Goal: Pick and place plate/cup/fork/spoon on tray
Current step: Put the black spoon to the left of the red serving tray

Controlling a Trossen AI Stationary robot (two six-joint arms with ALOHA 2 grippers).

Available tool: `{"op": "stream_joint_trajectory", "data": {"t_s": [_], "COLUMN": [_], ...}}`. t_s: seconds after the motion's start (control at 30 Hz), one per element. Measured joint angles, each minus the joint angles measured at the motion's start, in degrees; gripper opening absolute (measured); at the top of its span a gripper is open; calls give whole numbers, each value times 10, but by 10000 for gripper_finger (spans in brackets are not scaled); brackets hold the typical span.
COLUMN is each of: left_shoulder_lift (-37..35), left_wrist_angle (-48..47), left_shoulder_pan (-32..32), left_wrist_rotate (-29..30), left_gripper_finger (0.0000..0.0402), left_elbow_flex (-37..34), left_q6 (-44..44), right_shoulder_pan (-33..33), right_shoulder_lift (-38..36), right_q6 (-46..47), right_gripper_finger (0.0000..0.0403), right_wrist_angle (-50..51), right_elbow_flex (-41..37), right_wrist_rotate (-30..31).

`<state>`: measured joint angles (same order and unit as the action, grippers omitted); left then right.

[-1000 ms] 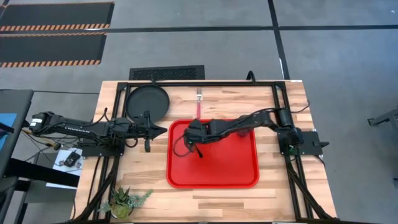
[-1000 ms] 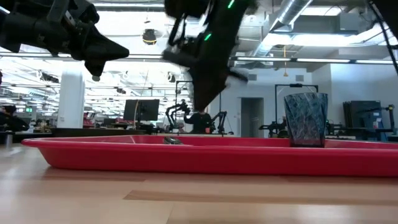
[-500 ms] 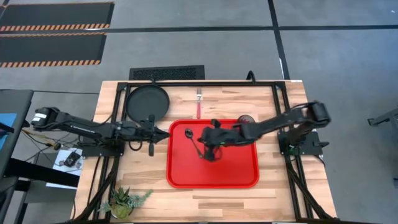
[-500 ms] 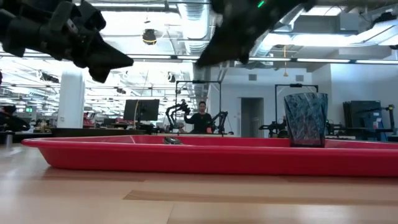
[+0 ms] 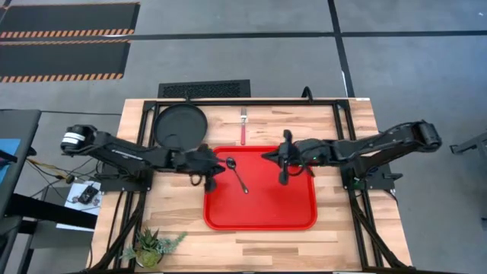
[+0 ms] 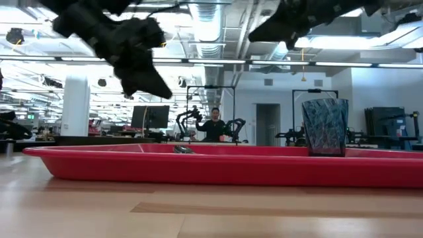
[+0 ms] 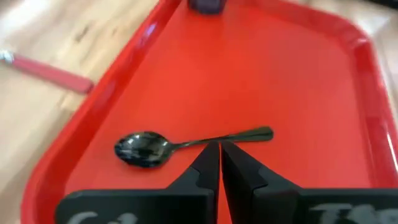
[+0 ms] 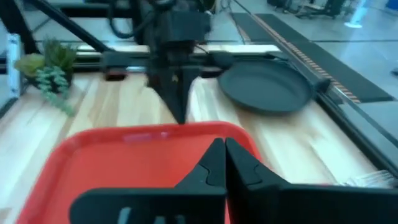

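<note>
The red tray lies mid-table. The dark spoon lies flat on its left part and also shows in the left wrist view. The smoky cup stands upright in the tray's far right part. The red-handled fork lies on the table just past the tray's far rim. The black plate lies at the far left. My left gripper is shut and empty, above the tray's left rim, short of the spoon. My right gripper is shut and empty above the tray's right half.
A small potted green plant stands at the table's near left corner. Black frame rails run along the table's far, left and right edges. Bare wood lies between the tray and the near edge.
My right gripper has drawn back from the spoon toward the table's right edge and risen. My left gripper has gone toward the table's right, from beside the plate to over the tray's left rim. The spoon has stayed on the tray.
</note>
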<state>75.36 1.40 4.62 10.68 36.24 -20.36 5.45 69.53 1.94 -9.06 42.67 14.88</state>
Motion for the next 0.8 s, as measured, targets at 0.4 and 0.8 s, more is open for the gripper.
{"op": "stream_joint_trajectory", "data": {"t_s": [0.4,0.8], "left_shoulder_lift": [192,282], "left_wrist_angle": [-134,-84], "left_shoulder_pan": [3,21], "left_wrist_rotate": [27,80], "left_gripper_finger": [140,52], "left_elbow_flex": [175,215], "left_q6": [-167,-2], "right_shoulder_pan": [-8,-13], "right_shoulder_lift": [-44,-45], "right_q6": [-23,-16], "right_gripper_finger": [10,10], "right_wrist_angle": [17,-4], "right_elbow_flex": [-18,-18], "right_wrist_rotate": [2,2]}}
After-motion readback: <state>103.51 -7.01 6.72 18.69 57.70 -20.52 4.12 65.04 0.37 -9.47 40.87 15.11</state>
